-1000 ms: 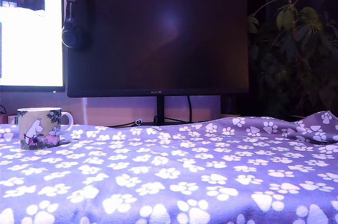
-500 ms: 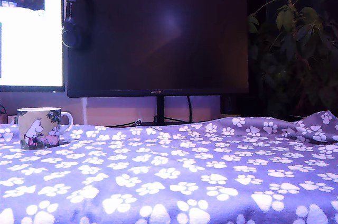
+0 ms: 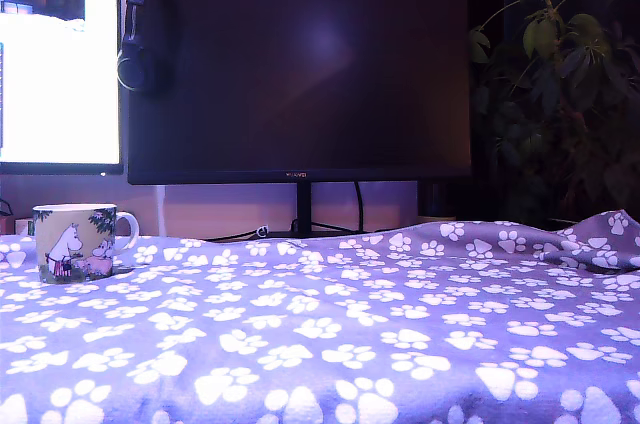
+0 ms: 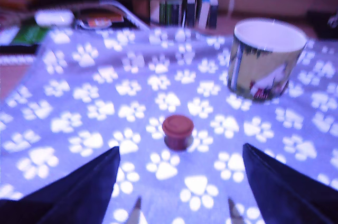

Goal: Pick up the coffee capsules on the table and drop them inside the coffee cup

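Reddish-brown, a small round coffee capsule (image 4: pixel 177 130) stands on the purple paw-print cloth surface (image 4: pixel 95 97), apart from the white-rimmed ceramic cartoon mug (image 4: pixel 265 59). The dark claw (image 4: pixel 182 182) hovers open just short of the capsule, holding nothing, its fingers (image 4: pixel 79 182) spread wide.

I see a dark monitor (image 3: pixel 300 74) with headphones (image 3: pixel 145 34) on its corner, a lit screen (image 3: pixel 55 54), a houseplant (image 3: pixel 560 74), and books (image 4: pixel 185 7) beyond.
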`<state>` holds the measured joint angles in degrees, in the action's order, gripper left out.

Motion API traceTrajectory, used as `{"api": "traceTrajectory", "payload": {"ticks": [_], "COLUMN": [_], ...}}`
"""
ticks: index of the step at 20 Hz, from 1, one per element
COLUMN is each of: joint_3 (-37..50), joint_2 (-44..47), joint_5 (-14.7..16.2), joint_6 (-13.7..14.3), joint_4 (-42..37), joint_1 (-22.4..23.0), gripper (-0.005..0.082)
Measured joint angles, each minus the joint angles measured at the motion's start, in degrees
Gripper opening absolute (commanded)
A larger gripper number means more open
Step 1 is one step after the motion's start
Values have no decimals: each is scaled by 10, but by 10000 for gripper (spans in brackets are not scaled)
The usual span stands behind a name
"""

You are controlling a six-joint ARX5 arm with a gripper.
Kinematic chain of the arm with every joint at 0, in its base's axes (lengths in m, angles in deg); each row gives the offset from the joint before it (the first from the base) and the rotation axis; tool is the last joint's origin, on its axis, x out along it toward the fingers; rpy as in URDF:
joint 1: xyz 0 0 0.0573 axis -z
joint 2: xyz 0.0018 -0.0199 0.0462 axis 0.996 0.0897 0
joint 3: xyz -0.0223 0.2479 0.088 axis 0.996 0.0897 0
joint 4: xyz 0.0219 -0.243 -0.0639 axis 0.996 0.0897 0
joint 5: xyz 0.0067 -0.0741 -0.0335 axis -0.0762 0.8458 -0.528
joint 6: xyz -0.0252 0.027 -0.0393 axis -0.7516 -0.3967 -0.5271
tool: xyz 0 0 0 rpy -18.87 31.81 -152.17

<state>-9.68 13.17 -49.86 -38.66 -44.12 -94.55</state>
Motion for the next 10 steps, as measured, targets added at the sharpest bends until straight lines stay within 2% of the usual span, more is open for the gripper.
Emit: {"api": "traceTrajectory", "payload": {"ticks": [10], "joint_3": [2], "joint_2": [210], "joint_5": [2], "joint_6": [1], "joint_4": [-214], "joint_1": [0], "gripper": [676]}}
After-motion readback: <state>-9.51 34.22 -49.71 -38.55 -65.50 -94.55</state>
